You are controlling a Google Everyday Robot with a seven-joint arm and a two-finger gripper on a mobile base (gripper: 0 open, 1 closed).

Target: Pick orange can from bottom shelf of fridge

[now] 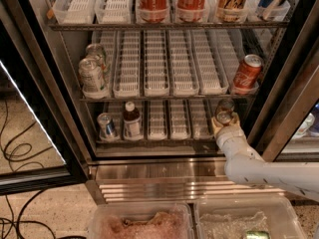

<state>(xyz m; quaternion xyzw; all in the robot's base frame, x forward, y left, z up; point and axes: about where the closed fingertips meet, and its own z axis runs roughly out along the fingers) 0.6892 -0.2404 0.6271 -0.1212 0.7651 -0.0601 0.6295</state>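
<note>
Two copper-orange cans stand one behind the other in the far-right lane of the bottom shelf (159,142) of the fridge (48,78). The front orange can (223,117) shows its silver top; the other orange can (226,105) is just behind it. My gripper (224,125), cream-white, reaches in from the lower right on its white arm (259,171) and sits right at the front can, hiding the can's lower body.
On the same shelf, at the left, stand a silver-blue can (106,126) and a small bottle (131,121). A red Coca-Cola can (247,72) sits above the gripper; silver cans (92,76) sit at middle left. The open door (35,133) hangs left. Two plastic bins (139,223) lie below.
</note>
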